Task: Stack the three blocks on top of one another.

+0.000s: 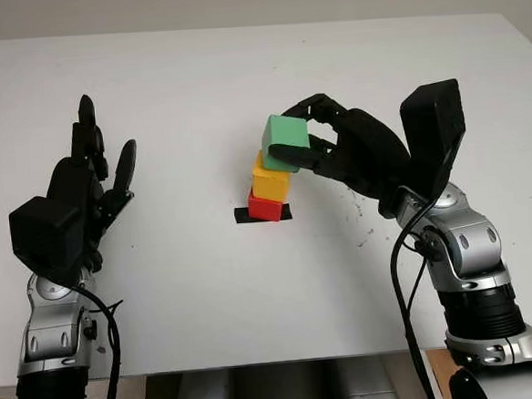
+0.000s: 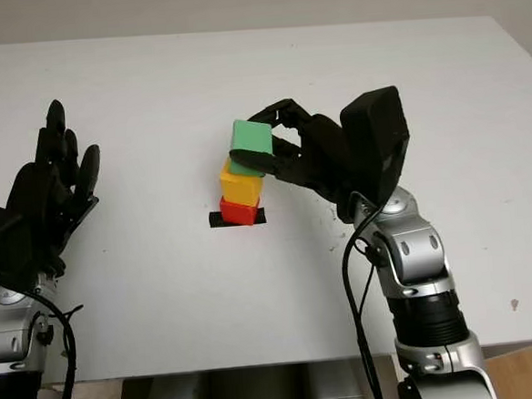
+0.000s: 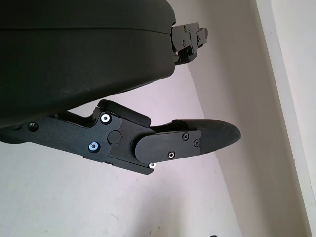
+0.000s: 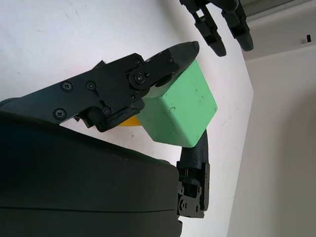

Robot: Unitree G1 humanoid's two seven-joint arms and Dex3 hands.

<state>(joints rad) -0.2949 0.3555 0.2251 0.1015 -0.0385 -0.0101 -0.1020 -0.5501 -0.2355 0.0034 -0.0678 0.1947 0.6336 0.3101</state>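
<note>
Right hand (image 1: 321, 141) grasps the green block (image 1: 286, 143), tilted atop the yellow block (image 1: 269, 181) to finish the stack; left hand (image 1: 87, 180) open, well left.

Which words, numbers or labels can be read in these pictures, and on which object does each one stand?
None can be read: the green block in the right hand, the yellow block, the red block, the black marker, the table and the open left hand show no readable text.
</note>
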